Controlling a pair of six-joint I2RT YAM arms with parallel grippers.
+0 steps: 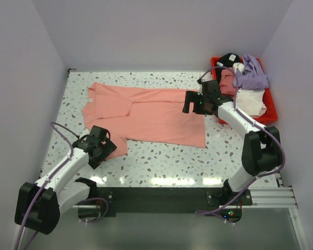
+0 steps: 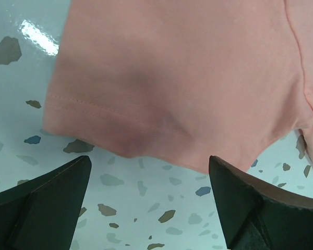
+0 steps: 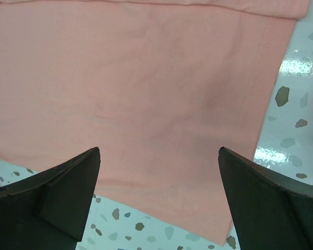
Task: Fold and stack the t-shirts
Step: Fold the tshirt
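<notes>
A salmon-pink t-shirt (image 1: pixel 151 112) lies on the speckled table with its far side and far sleeve folded in, collar to the left and hem to the right. My left gripper (image 1: pixel 105 146) is open and empty, low over the table at the edge of the shirt's near sleeve (image 2: pixel 161 88). The left wrist view shows bare table between its fingertips (image 2: pixel 68 177). My right gripper (image 1: pixel 190 102) is open and empty, hovering over the shirt's bottom hem end (image 3: pixel 146 94) near the far right corner. More shirts, among them a lilac one (image 1: pixel 253 73), are piled in a red bin (image 1: pixel 271 112).
The red bin stands at the back right, just right of my right arm, with white, lilac, pink and dark clothes in it. White walls close in the table on the left, back and right. A black rail (image 1: pixel 156 198) runs along the near edge.
</notes>
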